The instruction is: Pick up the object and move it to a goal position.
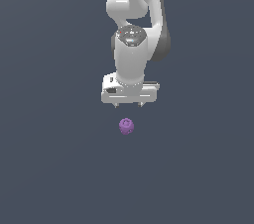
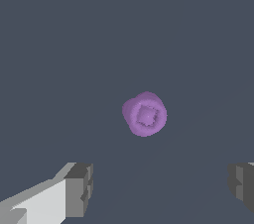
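The object [image 1: 126, 126] is a small purple lumpy ball lying on the dark grey floor, just in front of the arm in the exterior view. My white gripper [image 1: 128, 104] hangs above it and slightly behind, pointing down, not touching it. Its two short fingers are spread wide apart with nothing between them. In the wrist view the object [image 2: 144, 114] sits ahead of the gap between the fingertips [image 2: 79, 188], and the gripper [image 2: 161, 187] is open and empty.
Plain dark grey floor [image 1: 54, 168] spreads all around. The white arm [image 1: 134, 25] rises behind the gripper toward the exterior view's top.
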`<state>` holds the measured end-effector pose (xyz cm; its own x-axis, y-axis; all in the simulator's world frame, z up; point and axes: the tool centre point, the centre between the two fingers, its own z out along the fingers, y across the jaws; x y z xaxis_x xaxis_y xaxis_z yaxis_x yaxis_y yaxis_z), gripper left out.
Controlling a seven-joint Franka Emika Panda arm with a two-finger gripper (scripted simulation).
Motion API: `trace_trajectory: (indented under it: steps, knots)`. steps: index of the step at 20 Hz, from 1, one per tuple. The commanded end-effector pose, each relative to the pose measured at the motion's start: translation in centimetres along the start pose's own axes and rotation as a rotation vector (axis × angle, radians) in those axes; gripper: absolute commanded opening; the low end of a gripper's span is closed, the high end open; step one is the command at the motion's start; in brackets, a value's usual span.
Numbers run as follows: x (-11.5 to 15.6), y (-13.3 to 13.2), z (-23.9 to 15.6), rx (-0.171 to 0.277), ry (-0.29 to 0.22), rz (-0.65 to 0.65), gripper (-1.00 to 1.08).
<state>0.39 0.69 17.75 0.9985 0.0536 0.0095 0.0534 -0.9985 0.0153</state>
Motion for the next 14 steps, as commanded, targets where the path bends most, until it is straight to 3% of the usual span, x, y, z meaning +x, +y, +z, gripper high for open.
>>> trace_trajectory:
  steps: [1,14]
  knots:
    - [0.0,0.0,0.0,0.000,0.000,0.000,1.00]
    - [1.4,-1.5,-2.0,0.011,0.033,-0.040,1.00]
